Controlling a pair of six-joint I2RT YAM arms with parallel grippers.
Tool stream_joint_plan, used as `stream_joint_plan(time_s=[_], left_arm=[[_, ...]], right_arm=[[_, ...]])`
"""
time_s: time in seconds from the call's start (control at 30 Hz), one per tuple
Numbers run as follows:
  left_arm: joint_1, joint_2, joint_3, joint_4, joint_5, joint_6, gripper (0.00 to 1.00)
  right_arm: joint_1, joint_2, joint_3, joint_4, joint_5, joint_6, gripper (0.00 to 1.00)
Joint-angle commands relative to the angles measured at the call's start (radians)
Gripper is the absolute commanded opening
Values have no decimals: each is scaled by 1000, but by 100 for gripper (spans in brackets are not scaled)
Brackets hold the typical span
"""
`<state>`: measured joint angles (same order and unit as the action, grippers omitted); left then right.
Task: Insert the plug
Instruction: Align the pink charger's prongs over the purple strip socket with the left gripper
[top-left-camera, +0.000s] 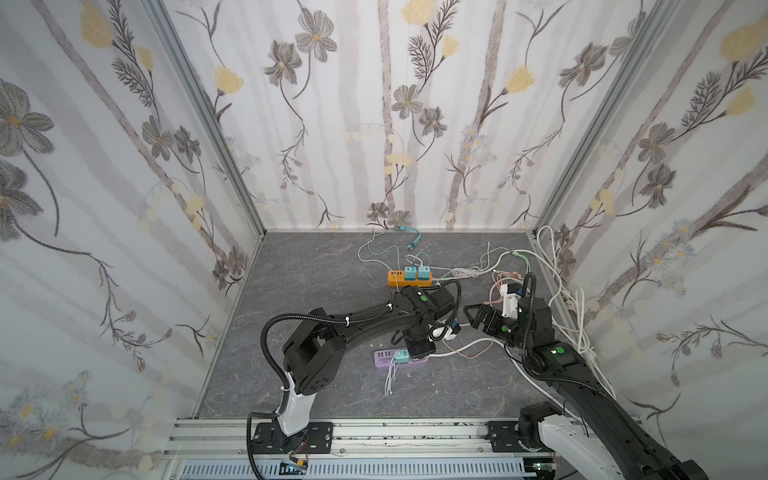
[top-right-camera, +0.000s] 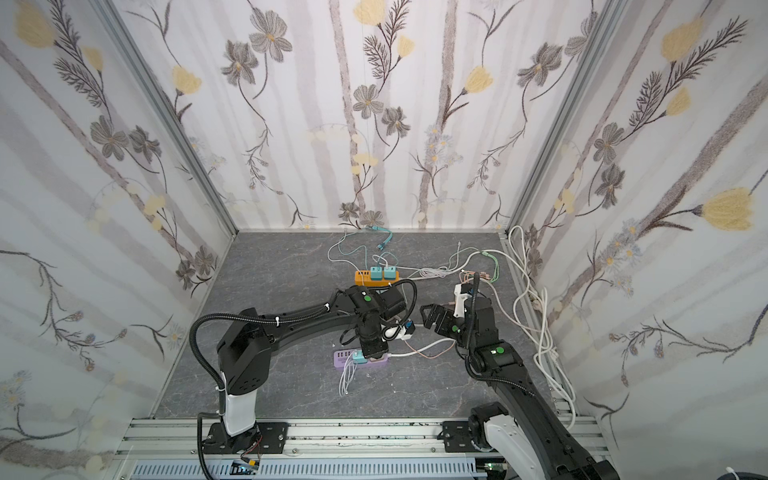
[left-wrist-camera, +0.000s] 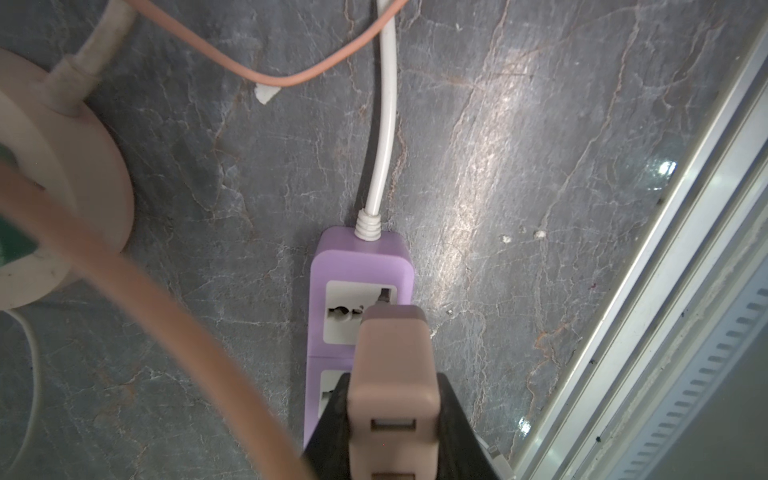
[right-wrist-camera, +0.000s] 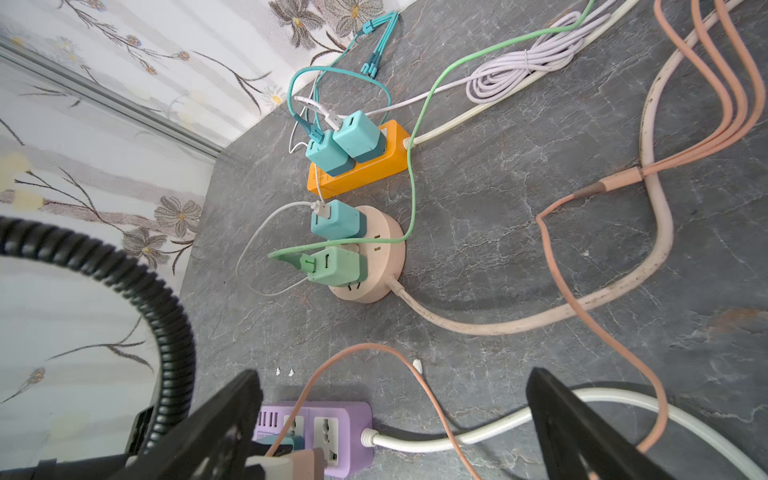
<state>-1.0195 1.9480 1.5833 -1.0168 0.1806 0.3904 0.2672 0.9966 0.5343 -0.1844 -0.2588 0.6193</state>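
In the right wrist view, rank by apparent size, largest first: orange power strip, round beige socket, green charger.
1. orange power strip and round beige socket: they look about alike, the strip partly covered by teal chargers, so unranked.
2. green charger: clearly smallest.

Grey marbled tabletop (top-left-camera: 311, 282): purple strip (top-left-camera: 384, 358), orange strip (top-left-camera: 409, 281), round socket (right-wrist-camera: 386, 249), cables (right-wrist-camera: 665, 224).

Tan plug (left-wrist-camera: 392, 374), lilac pwr strip (left-wrist-camera: 361, 266), orange strip (right-wrist-camera: 361, 172); grey marbled tabletop (left-wrist-camera: 498, 166), floral walls (top-left-camera: 374, 104)
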Motion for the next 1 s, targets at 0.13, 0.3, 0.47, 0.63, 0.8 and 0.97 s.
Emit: stream_joint_plan(time_s=[0.13, 0.3, 0.47, 0.63, 0.8, 0.97], left_arm=[[2, -19, -27, 44, 2, 17, 0], [2, -22, -28, 44, -27, 33, 0], [2, -36, -29, 56, -35, 37, 0], [2, -53, -42, 70, -23, 46, 0], [1, -39, -38, 52, 5, 49, 0], [1, -49, -55, 60, -18, 57, 0]], right_arm=[[6, 10, 9, 6, 4, -8, 99], [10, 13, 11, 9, 8, -9, 99], [13, 21, 10, 11, 8, -9, 99], [18, 27, 13, 14, 11, -8, 99], [21, 34, 16, 12, 15, -10, 99], [24, 33, 20, 10, 20, -12, 99]])
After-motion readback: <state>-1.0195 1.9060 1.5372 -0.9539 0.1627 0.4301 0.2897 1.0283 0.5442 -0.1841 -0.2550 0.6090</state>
